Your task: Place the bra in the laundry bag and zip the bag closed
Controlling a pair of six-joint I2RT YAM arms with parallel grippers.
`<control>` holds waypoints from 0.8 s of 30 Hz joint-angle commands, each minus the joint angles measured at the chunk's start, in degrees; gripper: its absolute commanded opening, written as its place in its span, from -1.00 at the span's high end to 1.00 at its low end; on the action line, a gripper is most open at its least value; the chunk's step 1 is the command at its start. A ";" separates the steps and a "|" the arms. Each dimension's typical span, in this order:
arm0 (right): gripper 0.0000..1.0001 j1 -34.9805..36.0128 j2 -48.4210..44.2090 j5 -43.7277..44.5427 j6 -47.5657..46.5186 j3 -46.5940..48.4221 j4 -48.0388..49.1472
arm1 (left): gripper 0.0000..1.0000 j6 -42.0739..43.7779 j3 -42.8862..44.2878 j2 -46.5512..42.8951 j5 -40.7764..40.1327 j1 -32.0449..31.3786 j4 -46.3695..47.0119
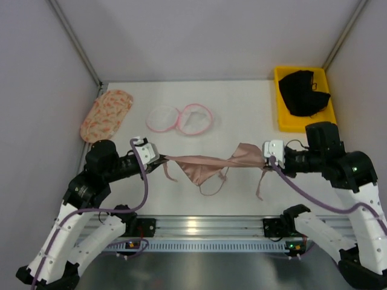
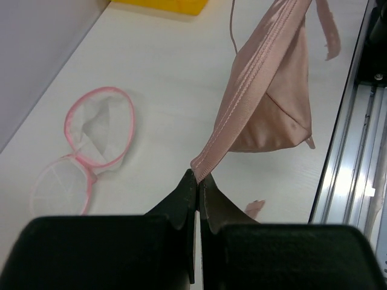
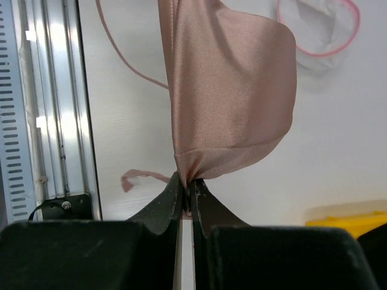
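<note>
bra (image 1: pixel 205 166): held taut over the near counter (image 1: pixel 242 103), my left tool (image 1: pixel 156 158) and right tool (image 1: pixel 266 158) each pinching one end. laundry bag (image 1: pixel 195 119): unzipped, farther back. handling: bring my tools together first, then lower it into the open half.

The white surface (image 1: pixel 242 115) carries three things along its far side — a peach patterned oval fabric piece (image 1: pixel 106 115) at the far left, the laundry bag (image 1: pixel 193 119) (opened into two pink-rimmed rounds) beside it, and a yellow bin (image 1: pixel 289 122) at the far right.
</note>
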 commanded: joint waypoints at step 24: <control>0.55 3.09 53.74 -7.24 -1.54 3.46 -9.69 | 0.96 -12.32 10.88 51.82 -4.63 8.45 6.99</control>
